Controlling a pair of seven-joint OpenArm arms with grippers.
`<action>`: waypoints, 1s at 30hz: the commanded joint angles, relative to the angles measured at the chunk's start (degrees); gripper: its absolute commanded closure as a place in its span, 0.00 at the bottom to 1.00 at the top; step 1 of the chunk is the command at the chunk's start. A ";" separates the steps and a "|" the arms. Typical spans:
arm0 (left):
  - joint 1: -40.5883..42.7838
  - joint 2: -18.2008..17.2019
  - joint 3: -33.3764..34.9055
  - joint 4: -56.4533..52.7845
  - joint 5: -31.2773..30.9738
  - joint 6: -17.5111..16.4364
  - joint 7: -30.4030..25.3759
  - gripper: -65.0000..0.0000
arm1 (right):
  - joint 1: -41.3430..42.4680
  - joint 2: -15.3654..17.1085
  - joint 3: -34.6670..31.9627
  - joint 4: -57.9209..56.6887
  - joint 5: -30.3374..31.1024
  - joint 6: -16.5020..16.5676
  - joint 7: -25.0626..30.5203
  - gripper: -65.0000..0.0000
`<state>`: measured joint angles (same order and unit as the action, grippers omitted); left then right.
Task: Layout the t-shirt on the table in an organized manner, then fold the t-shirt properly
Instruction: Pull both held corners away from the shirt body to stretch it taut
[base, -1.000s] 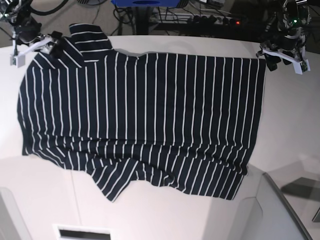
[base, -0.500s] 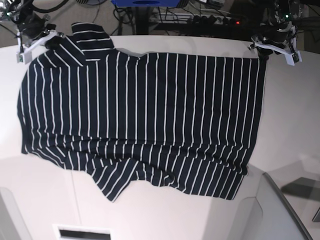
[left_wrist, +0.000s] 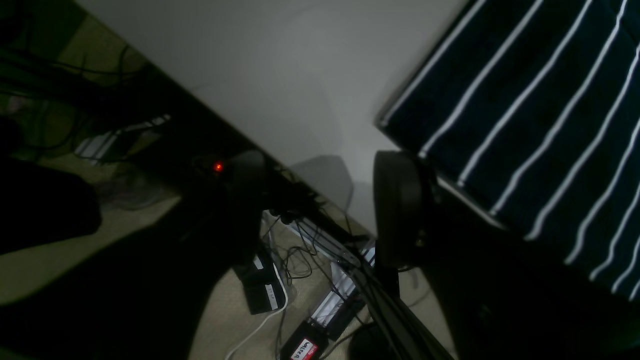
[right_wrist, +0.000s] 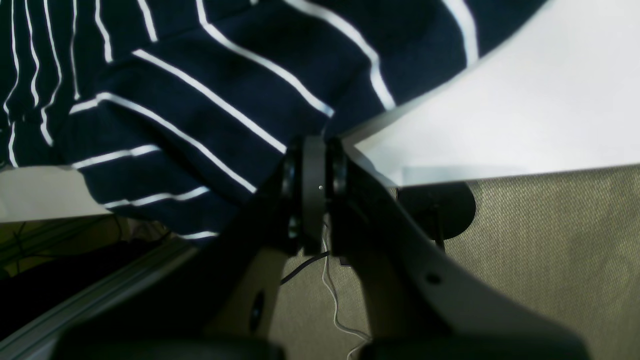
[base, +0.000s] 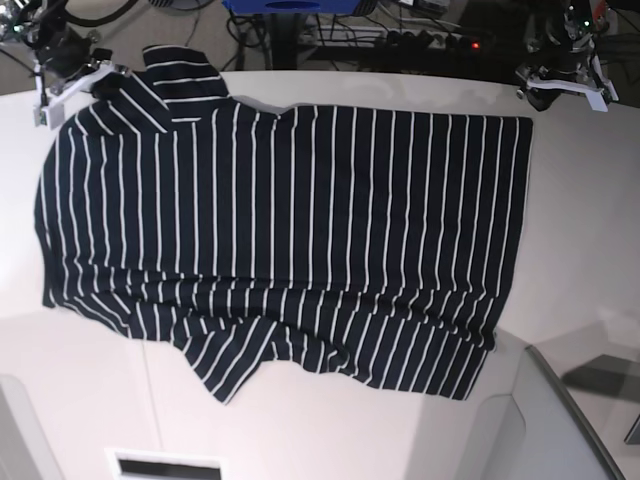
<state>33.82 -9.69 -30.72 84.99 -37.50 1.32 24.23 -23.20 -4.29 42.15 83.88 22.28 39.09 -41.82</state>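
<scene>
The dark striped t-shirt (base: 290, 230) lies spread out on the off-white table (base: 580, 250), with one sleeve creased under at its near edge. At the far right, my left gripper (base: 545, 92) hovers beside the shirt's corner. In the left wrist view it (left_wrist: 325, 200) is open and holds nothing, with the shirt (left_wrist: 525, 125) just to the right of one finger (left_wrist: 400, 210). Over at the far left, my right gripper (base: 100, 78) is by the shoulder. In the right wrist view it (right_wrist: 312, 190) is shut, its tip at the cloth's (right_wrist: 200, 100) edge. The cloth is pinched between the pads.
Behind the table's far edge are cables and a power strip with a red light (base: 475, 44). A blue object (base: 290, 5) stands at the back middle. A grey slanted panel (base: 570, 420) sits at the near right. The sleeve hangs over the table edge (right_wrist: 500, 170).
My right gripper has shut and shifted slightly back at the shoulder. My left gripper has drawn back and to the right from the shirt's corner. The shirt lies as before.
</scene>
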 joint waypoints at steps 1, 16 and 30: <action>0.33 -0.64 -0.44 0.86 -0.09 0.04 -0.98 0.49 | -0.05 0.38 0.18 0.65 0.62 0.60 0.55 0.99; -5.56 -0.72 1.84 -3.19 0.09 0.04 -0.98 0.49 | -0.23 0.47 0.18 0.65 0.62 0.60 0.55 0.99; -9.34 -0.64 7.64 -8.73 0.09 0.04 -1.24 0.75 | -0.05 1.61 0.18 0.65 0.62 0.60 0.55 0.99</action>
<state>24.14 -10.59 -23.53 76.44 -36.62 1.56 19.66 -23.20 -3.18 42.15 83.88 22.28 39.11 -42.02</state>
